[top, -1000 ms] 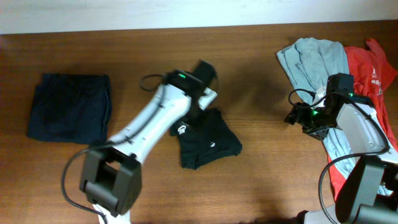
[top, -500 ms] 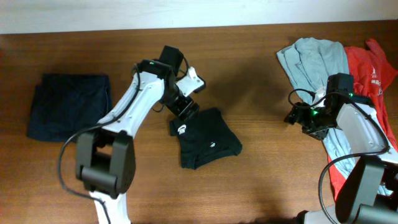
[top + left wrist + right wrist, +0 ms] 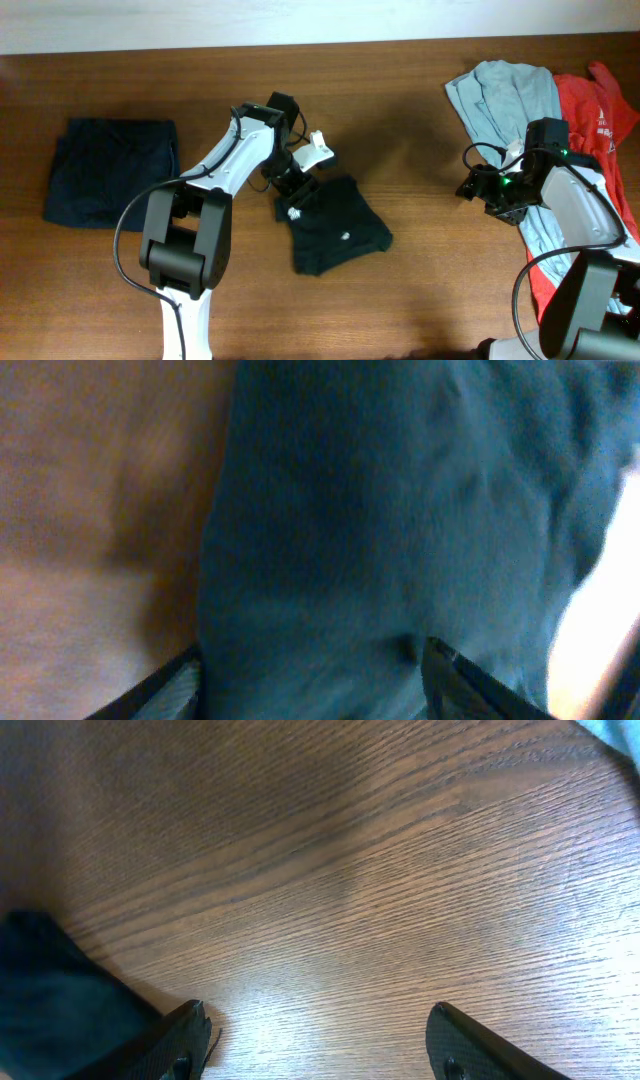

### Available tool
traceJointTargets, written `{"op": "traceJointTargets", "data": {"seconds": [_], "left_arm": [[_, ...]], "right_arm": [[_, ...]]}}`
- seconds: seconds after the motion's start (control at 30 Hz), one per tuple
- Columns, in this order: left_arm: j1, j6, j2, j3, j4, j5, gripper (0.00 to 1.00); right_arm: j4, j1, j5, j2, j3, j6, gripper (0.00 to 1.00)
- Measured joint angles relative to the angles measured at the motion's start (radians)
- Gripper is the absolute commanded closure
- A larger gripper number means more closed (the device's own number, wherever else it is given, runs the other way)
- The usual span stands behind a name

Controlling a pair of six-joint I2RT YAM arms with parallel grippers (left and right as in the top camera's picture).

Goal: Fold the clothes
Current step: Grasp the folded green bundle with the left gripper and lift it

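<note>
Left gripper [image 3: 297, 186] moved onto top-left edge of black garment [image 3: 340, 228], mid table [image 3: 420, 290]. Wrist view blurred: cloth betw. fingers [image 3: 172, 692], can't tell if gripped. Right gripper [image 3: 480, 188] jaws apart over bare table, tips in view.

On the table [image 3: 430, 270], a folded garment [image 3: 112, 185] lies at the far left, well apart from everything else. Near the middle lies a garment with a logo [image 3: 340, 228], and the left gripper [image 3: 298, 186] sits over its rear left corner (whether it touches the cloth cannot be told). A heap of garments [image 3: 515, 95] lies at the right edge, partly under the right arm; the right gripper [image 3: 476, 188] hangs over bare table just left of that heap
</note>
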Motion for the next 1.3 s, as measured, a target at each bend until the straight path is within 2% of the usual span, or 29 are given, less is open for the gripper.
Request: {"op": "traceJointTargets", "data": {"seconds": [0.17,0.23,0.27,0.33,0.37,0.53,0.67,0.83,0.97,1.0,1.03,1.07,1.1,1.3], "left_arm": [[0.000,0.002,0.000,0.000,-0.082,0.064,0.47],[0.000,0.000,0.000,0.000,-0.084,0.072,0.47],[0.000,0.000,0.000,0.000,-0.084,0.076,0.44],[0.000,-0.005,0.000,0.000,-0.084,0.079,0.32],[0.000,-0.015,0.001,0.000,-0.083,0.080,0.30],[-0.001,-0.124,0.023,-0.012,-0.010,0.087,0.25],[-0.002,-0.192,0.056,-0.019,0.008,0.113,0.26],[-0.009,-0.226,0.076,-0.011,0.006,0.148,0.38],[-0.024,-0.241,0.090,-0.008,-0.003,0.171,0.53],[-0.027,-0.245,0.094,-0.008,-0.008,0.179,0.59],[-0.029,-0.245,0.098,-0.008,-0.016,0.187,0.70],[-0.031,-0.250,0.105,-0.009,-0.023,0.201,0.89],[-0.034,-0.256,0.115,-0.012,-0.028,0.211,0.98],[-0.027,-0.272,0.131,-0.013,-0.035,0.253,0.99]], "right_arm": [[0.000,0.000,0.000,0.000,0.000,0.000,0.26],[0.000,0.000,0.000,0.000,0.000,-0.001,0.26],[0.000,0.000,0.000,0.000,0.000,0.000,0.26],[-0.001,0.000,0.000,0.000,0.000,0.000,0.26],[-0.002,0.000,0.000,0.000,0.000,0.000,0.26],[-0.004,0.000,0.000,0.000,0.000,0.000,0.26],[-0.004,0.000,0.000,0.000,0.000,0.000,0.26],[-0.004,0.000,0.000,0.000,0.000,0.000,0.26],[-0.004,0.000,0.000,0.000,0.000,0.000,0.26],[-0.004,0.000,0.000,0.000,0.000,0.000,0.26],[-0.004,0.000,-0.001,0.000,0.000,0.000,0.26],[-0.005,0.000,-0.002,0.000,0.000,-0.001,0.26],[-0.004,0.000,-0.003,0.000,0.000,0.000,0.26],[-0.007,0.000,-0.003,0.000,0.000,0.000,0.26]]}}
